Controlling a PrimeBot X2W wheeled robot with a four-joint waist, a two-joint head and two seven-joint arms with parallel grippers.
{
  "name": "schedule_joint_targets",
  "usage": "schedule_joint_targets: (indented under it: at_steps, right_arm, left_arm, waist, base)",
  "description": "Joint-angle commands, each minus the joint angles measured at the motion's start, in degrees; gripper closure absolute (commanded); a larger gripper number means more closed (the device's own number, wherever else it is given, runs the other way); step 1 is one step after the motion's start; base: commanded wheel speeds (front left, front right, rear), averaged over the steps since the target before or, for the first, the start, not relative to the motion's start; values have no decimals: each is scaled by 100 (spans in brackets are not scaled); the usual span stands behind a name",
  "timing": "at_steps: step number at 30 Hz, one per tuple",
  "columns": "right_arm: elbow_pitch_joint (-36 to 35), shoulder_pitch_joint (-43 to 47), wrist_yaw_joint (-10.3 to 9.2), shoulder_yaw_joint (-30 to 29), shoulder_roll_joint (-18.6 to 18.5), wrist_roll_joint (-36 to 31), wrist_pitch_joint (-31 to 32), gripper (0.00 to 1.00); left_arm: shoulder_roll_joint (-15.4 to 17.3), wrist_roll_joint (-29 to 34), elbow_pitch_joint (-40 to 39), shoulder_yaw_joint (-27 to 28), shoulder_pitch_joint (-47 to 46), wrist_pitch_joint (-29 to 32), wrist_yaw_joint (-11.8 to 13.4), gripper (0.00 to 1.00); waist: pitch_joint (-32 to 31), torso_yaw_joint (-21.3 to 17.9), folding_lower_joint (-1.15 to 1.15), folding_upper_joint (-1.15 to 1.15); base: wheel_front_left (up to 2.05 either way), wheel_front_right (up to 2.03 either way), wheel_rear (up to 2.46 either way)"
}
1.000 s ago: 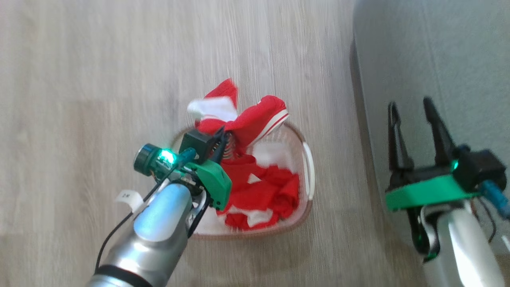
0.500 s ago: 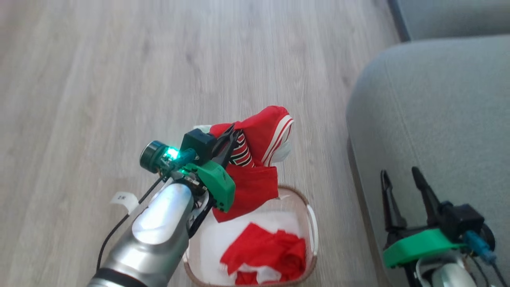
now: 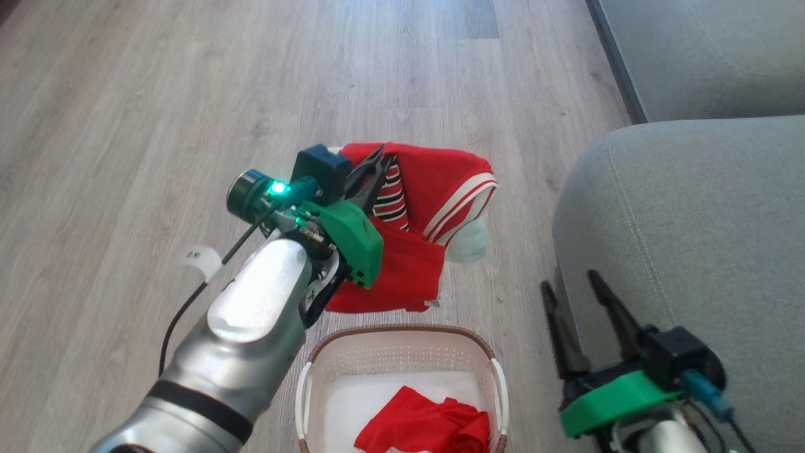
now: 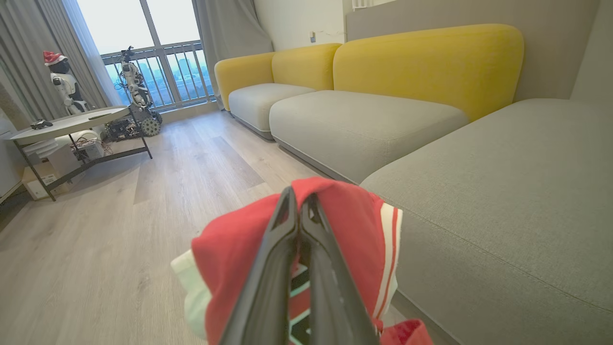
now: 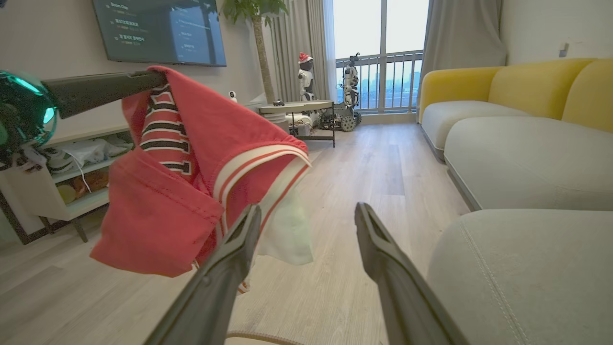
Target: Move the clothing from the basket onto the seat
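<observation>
- Between the left gripper's (image 3: pixel 375 165) pinched-shut dark fingers hangs a thin, shiny red garment (image 3: pixel 440 182) with white stripe trim. A second ago it trailed into the perforated cream plastic basket (image 3: pixel 402 335); it is now clear above it.
- Crumpled red cloth (image 3: pixel 427 428) lies inside the basket.
- The right gripper's (image 3: pixel 571 286) fingers are spread wide and empty, beside the rounded grey-green fabric seat (image 3: pixel 692 220).

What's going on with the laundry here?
The left pincer is shut on a red garment, holding it in the air over the floor, past the basket and beside the grey seat. Other red clothing lies in the basket. The right pincer is open and empty near the seat's edge.
</observation>
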Motion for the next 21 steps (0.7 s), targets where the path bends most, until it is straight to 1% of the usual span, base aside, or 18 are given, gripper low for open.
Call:
schedule_joint_targets:
  at_steps: [1, 6, 11, 14, 17, 21]
  right_arm:
    - [-209, -359, -1, 203, -51, 52, -38, 0]
    - [-156, -573, -1, 668, -51, 80, -38, 0]
    - [116, -942, -1, 1029, -51, 31, -38, 0]
    - [425, -1192, -1, 1177, -51, -8, -38, 0]
    - [897, -1412, -1, 1348, -51, 60, -38, 0]
    - [1494, -1650, -1, 1588, -51, 315, -38, 0]
  left_arm:
    - [58, -41, -221, 179, -427, 14, -9, 100]
    - [40, -178, -290, 49, -586, 93, -14, 100]
    - [33, -404, -473, -166, -701, 136, 30, 100]
    - [32, -561, -586, -362, -753, 163, 99, 100]
    - [31, -724, -704, -581, -802, 168, 166, 100]
    - [31, -954, -873, -869, -876, 164, 263, 100]
  waist:
    - [-14, -4, 1, -1]
    - [-61, 14, 1, -1]
    - [-90, 69, 1, -1]
    - [-118, 122, 1, -1]
    - [-158, 187, 1, -1]
    - [-200, 282, 1, -1]
  base:
    - [0, 0, 0]
    - [0, 0, 0]
    - [0, 0, 0]
    - [0, 0, 0]
    - [0, 0, 0]
    - [0, 0, 0]
